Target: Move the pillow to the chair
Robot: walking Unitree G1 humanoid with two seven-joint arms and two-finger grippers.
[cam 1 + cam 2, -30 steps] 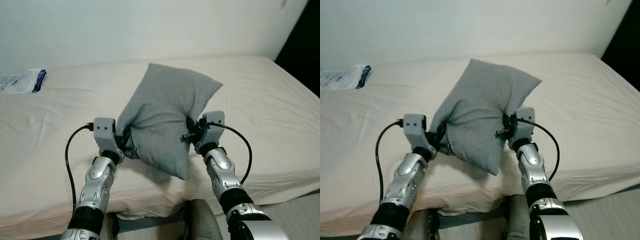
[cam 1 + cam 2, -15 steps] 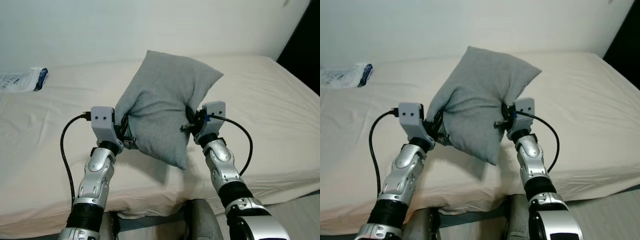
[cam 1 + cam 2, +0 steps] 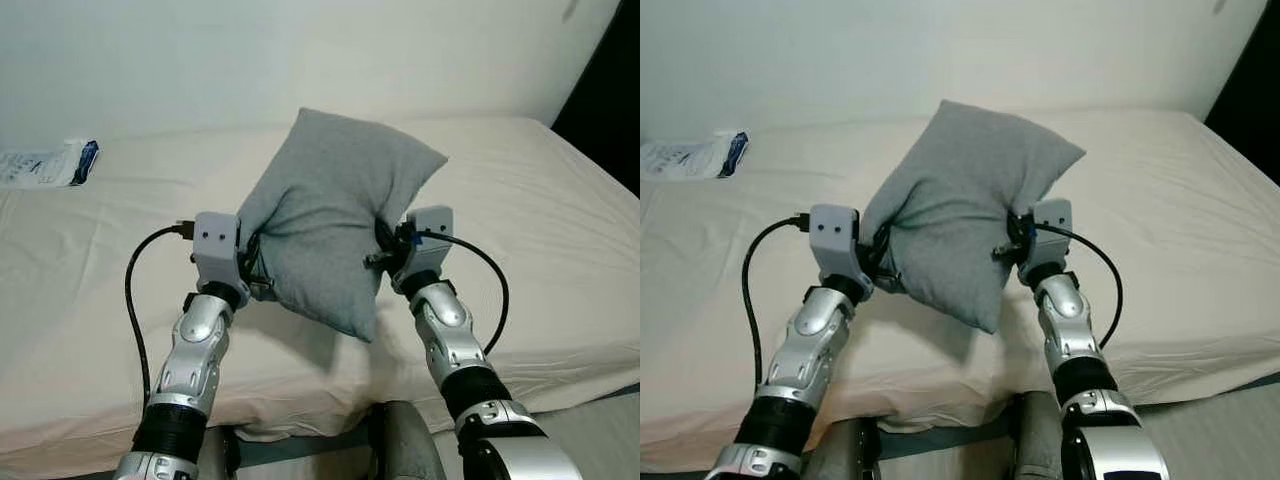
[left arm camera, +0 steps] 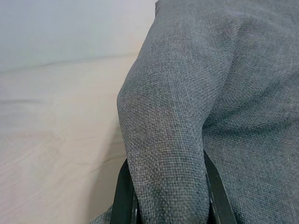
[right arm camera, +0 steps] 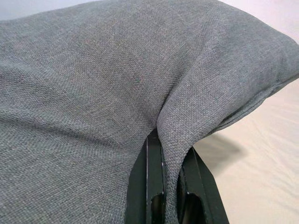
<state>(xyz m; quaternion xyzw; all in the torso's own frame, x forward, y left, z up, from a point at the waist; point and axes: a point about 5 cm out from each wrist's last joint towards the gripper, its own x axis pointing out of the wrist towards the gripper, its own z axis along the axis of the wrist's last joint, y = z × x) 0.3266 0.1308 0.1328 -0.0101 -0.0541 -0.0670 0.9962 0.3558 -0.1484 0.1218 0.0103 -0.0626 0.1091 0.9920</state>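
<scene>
A grey fabric pillow (image 3: pixel 330 215) hangs in the air above the bed, held between both arms. My left gripper (image 3: pixel 252 275) is shut on a fold at the pillow's left edge; its black fingers (image 4: pixel 122 196) pinch the cloth. My right gripper (image 3: pixel 383 250) is shut on a fold at the right edge, fingers (image 5: pixel 153 186) clamping the fabric. The pillow's lower corner (image 3: pixel 365 330) dangles just above the sheet.
A wide bed with a cream sheet (image 3: pixel 520 200) spans the view, against a pale wall. A white and blue plastic packet (image 3: pixel 45 165) lies at the far left of the bed. A dark gap (image 3: pixel 605 90) shows at the far right. Grey floor (image 3: pixel 600 430) borders the bed's near right corner.
The pillow rose a little higher above the sheet, still clamped by both grippers. The view shifted a little.
</scene>
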